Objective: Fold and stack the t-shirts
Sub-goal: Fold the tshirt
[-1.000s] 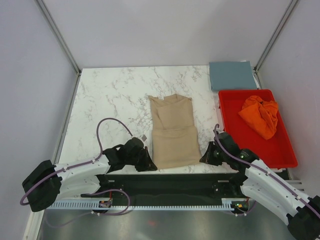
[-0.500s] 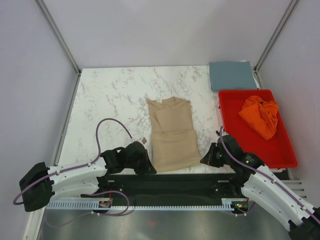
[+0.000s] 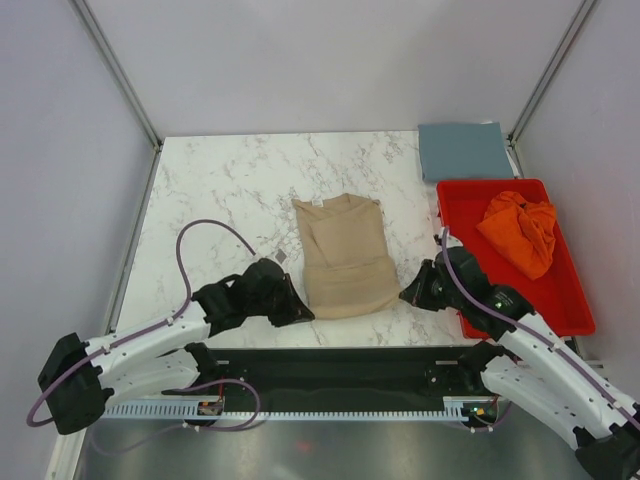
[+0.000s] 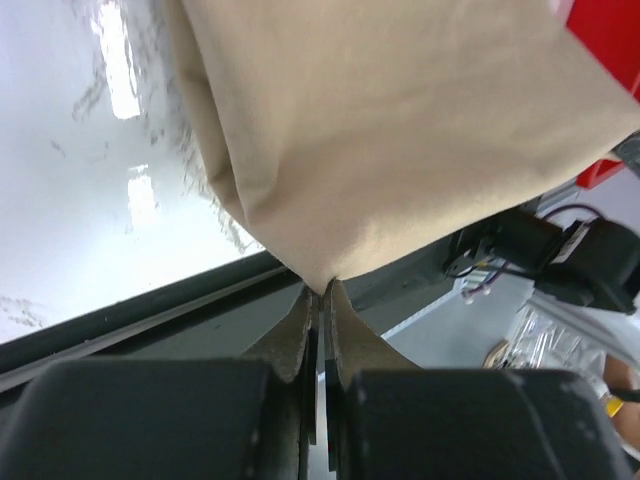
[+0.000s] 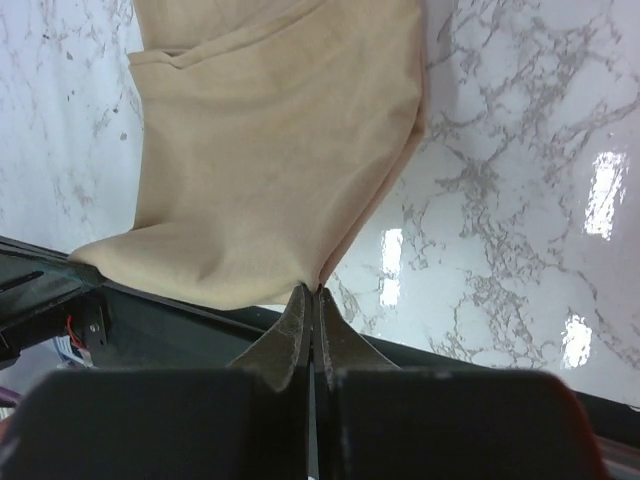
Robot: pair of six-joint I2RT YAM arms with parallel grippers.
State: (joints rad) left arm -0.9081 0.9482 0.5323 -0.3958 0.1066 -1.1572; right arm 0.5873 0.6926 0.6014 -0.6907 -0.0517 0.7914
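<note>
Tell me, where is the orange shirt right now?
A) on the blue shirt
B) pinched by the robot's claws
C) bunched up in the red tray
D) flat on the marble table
C: the orange shirt lies crumpled inside the red tray at the right.

The left arm [image 3: 140, 355] and right arm [image 3: 548, 350] are showing white shells between black joint housings, each trailing a purple cable [image 3: 190, 255]. The left gripper [image 4: 322, 292] and right gripper [image 5: 312, 292] are tapering into paired dark grey fingers [image 5: 285, 345].

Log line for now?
left gripper jaws shut on tan shirt corner | right gripper jaws shut on other corner | orange shirt in red tray
</note>
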